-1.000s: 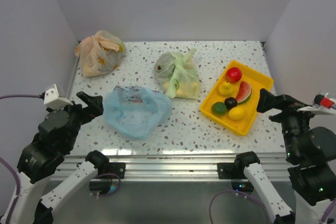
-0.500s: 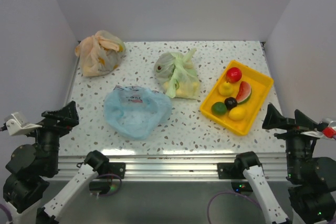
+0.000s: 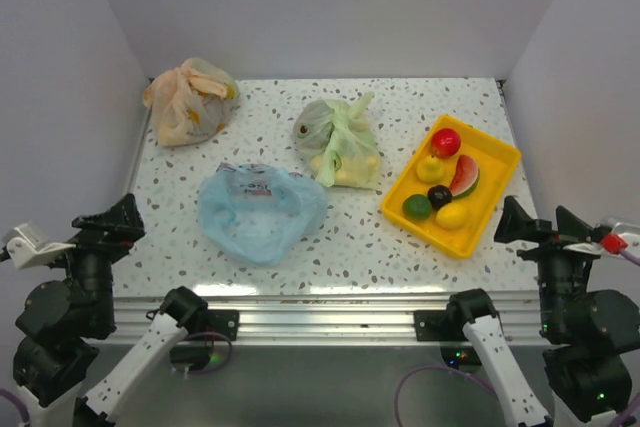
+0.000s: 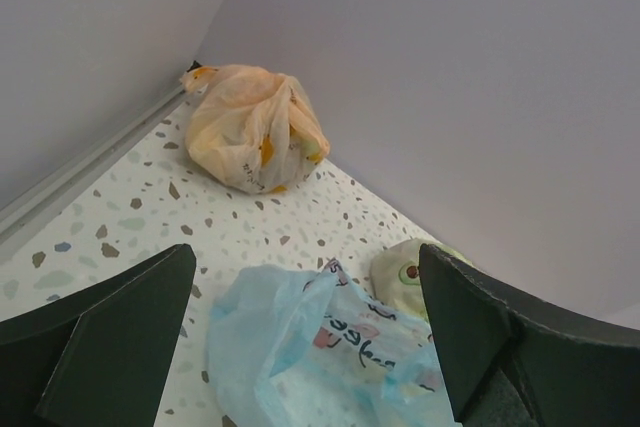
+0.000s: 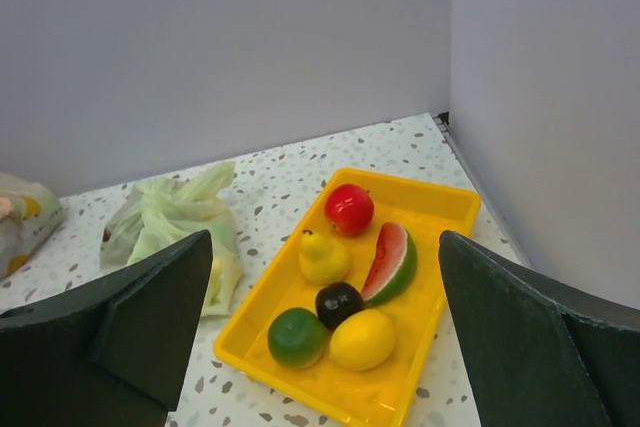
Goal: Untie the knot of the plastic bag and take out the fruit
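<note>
The light blue plastic bag lies flat and open on the table, empty-looking, its printed patch on top; it also shows in the left wrist view. No knot shows on it. The fruit lies in a yellow tray: red apple, yellow pear, watermelon slice, dark round one, green one, lemon. My left gripper is open and empty, drawn back off the table's near left corner. My right gripper is open and empty, off the near right corner.
A tied pale green bag sits mid-table beside the tray, and a tied orange bag sits at the back left. Walls close in the left, back and right sides. A metal rail runs along the near edge.
Both arms have pulled back from the table toward their bases, then settled. The blue bag and the fruit tray have not moved.
</note>
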`<control>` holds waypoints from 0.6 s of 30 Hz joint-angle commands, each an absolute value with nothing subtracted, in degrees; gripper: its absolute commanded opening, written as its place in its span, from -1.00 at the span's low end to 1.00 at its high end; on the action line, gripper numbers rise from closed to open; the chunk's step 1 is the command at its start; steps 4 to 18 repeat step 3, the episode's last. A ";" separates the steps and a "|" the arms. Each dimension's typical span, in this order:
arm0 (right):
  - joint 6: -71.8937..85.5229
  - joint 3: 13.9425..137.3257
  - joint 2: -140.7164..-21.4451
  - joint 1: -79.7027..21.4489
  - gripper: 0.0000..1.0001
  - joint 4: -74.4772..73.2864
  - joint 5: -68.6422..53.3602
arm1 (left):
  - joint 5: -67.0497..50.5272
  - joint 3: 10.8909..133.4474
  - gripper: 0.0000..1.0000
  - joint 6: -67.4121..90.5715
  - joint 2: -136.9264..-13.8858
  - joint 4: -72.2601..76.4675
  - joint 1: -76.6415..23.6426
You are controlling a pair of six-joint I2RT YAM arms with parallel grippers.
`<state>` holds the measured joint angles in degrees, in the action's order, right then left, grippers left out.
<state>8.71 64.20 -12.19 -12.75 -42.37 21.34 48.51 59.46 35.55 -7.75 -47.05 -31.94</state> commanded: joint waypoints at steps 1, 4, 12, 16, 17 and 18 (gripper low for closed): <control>7.29 63.98 -12.74 -12.92 0.97 -39.99 20.83 | 52.11 58.71 1.00 36.83 -8.61 -43.34 -31.73; 6.95 63.55 -12.66 -12.92 0.97 -39.47 20.22 | 52.99 58.01 1.00 37.26 -8.18 -42.72 -31.73; 6.95 63.55 -12.66 -12.92 0.97 -39.47 20.22 | 52.99 58.01 1.00 37.26 -8.18 -42.72 -31.73; 6.95 63.55 -12.66 -12.92 0.97 -39.47 20.22 | 52.99 58.01 1.00 37.26 -8.18 -42.72 -31.73; 6.95 63.55 -12.66 -12.92 0.97 -39.47 20.22 | 52.99 58.01 1.00 37.26 -8.18 -42.72 -31.73; 6.95 63.55 -12.66 -12.92 0.97 -39.47 20.22 | 52.99 58.01 1.00 37.26 -8.18 -42.72 -31.73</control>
